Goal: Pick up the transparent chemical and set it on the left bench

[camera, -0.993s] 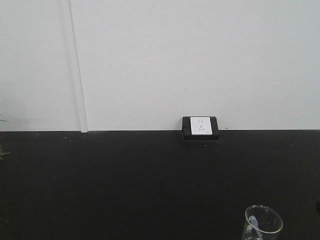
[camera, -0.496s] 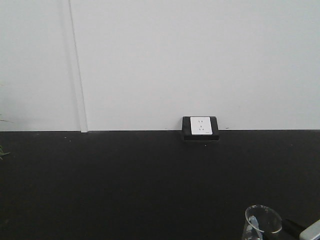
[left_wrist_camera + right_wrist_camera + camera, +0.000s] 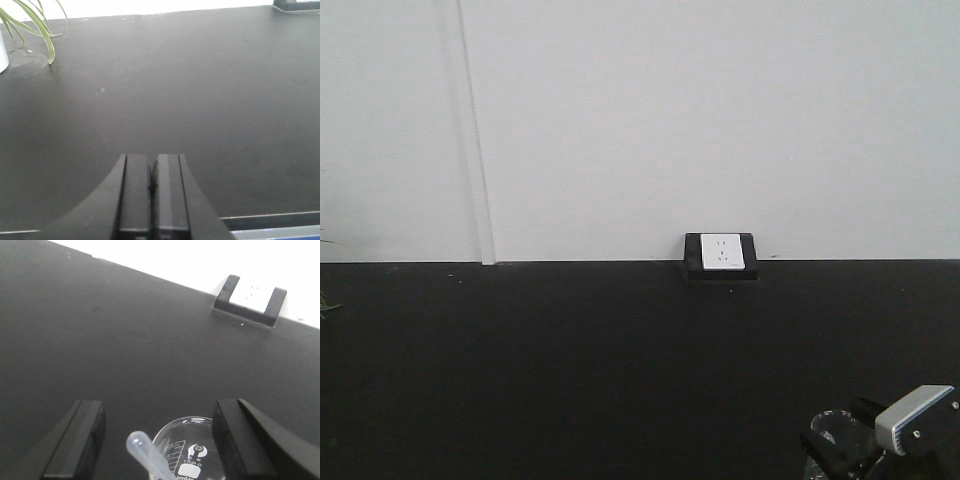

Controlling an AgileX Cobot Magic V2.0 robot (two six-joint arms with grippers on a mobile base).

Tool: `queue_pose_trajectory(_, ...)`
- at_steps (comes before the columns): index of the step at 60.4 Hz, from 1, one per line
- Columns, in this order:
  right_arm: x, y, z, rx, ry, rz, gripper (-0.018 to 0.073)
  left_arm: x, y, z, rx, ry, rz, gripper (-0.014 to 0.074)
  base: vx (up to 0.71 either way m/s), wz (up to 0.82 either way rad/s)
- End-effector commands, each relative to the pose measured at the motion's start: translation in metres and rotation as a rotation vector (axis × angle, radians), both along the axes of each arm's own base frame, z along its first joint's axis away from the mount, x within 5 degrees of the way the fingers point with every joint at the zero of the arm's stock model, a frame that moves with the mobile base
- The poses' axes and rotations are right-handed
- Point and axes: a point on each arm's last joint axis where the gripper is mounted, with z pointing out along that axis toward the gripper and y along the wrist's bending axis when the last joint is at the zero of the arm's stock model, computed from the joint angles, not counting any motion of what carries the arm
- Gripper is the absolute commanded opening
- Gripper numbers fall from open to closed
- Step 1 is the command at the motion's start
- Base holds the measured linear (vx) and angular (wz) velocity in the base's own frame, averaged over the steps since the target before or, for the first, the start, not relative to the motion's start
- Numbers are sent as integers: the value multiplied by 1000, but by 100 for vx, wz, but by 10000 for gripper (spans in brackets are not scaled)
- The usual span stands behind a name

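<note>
The white wall (image 3: pixel 670 120) fills the top half of the front view. Below it lies the black worktop (image 3: pixel 570 370). Its back edge meets the wall in a straight line. In the left wrist view its front edge shows as a thin pale line with a blue strip under it. Most of the top is bare, so there is lots of open room to the left of the glass and behind it.

The right gripper (image 3: pixel 157 410) is wide open and holds nothing. One black finger (image 3: pixel 75 440) is on each side of the glass. The left one is well apart from it, and the right one is just beside it. I cannot tell if that one touches.

The left gripper (image 3: pixel 152 162) is closed tight with nothing in it, low over the front edge.

The socket box (image 3: pixel 721 255) sits at the back edge. Plant leaves (image 3: pixel 30 25) hang over the far left corner.

The transparent chemical (image 3: pixel 192 450) stands on the worktop near the front right, between the open fingers. Its pipette (image 3: pixel 142 447) leans out to the left.

One second ago the glass stood alone. Half a second ago only a tip of the arm showed in the corner. Now the gripper is round the glass and hides part of it. The glass has stayed in its place.
</note>
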Motion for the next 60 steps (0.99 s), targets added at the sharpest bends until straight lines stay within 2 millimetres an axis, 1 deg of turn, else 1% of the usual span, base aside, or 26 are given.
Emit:
queue_pose_trajectory(1, 10, 3, 17, 40, -109, 36, 520, -1, 0, 3, -14, -81, -1, -4, 0, 0)
queue_pose_trajectory(10, 14, 3, 11, 41, -86, 47, 498, -1, 0, 3, -14, -81, -1, -4, 0, 0)
queue_pose_trajectory(17, 14, 3, 11, 38, -81, 44, 448, -1, 0, 3, -14, -81, -1, -4, 0, 0)
queue_pose_trajectory(24, 14, 2, 9, 26, -63, 36, 358, -1, 0, 3, -14, -81, -1, -4, 0, 0)
queue_pose_trajectory(30, 14, 1, 6, 21, -31, 19, 261, -1, 0, 3, -14, -81, -1, -4, 0, 0)
queue_pose_trajectory(39, 14, 1, 7, 32, -28, 17, 119, -1, 0, 3, -14, -81, -1, -4, 0, 0)
queue_pose_trajectory(48, 11, 0, 18, 21, -57, 11, -13, -1, 0, 3, -14, -81, -1, -4, 0, 0)
queue_pose_trajectory(53, 7, -1, 29, 5, -77, -8, -11, -1, 0, 3, -14, -81, -1, -4, 0, 0)
queue_pose_trajectory(60, -7, -6, 57, -14, -110, -68, -7, -1, 0, 3, -14, -81, -1, -4, 0, 0)
